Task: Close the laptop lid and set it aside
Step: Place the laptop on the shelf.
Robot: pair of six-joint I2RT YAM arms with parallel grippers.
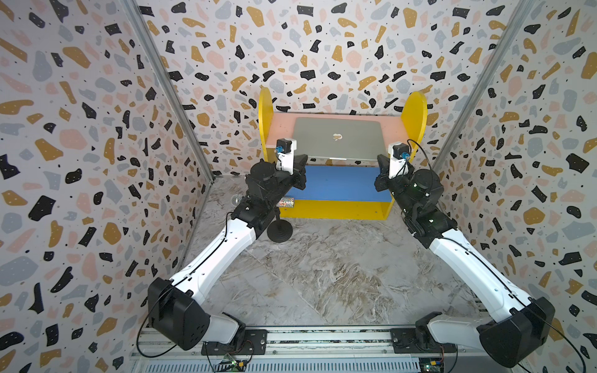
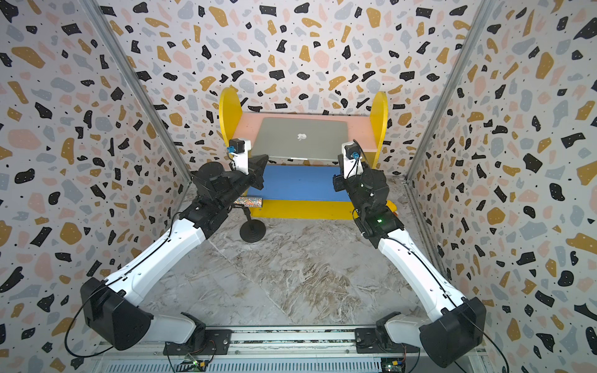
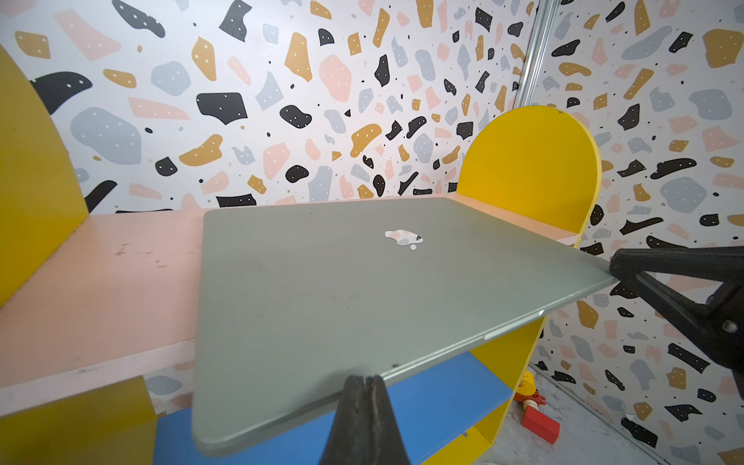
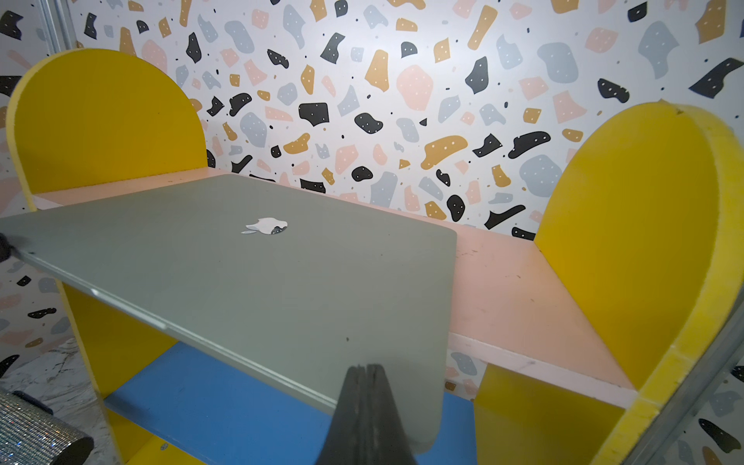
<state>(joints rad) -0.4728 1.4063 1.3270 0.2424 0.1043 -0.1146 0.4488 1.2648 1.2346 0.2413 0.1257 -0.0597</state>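
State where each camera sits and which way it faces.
Top views: above the base rail, looking down at the silver-grey laptop on the pink shelf board; left arm, right arm show.
Left wrist: on the left arm, facing the laptop lid; shut jaws.
Right wrist: mirrored on the right arm; shut jaws.
Shared: lid's apple logo.

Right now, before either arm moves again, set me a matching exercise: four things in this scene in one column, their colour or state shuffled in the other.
Things:
1. laptop lid
2. upper shelf board
3. lower shelf board
4. left gripper

Colour or state:
A. blue
B. black, jaws shut together
C. pink
D. silver-grey with a pale logo

Pairs: 1-D, 2-C, 3-A, 4-B
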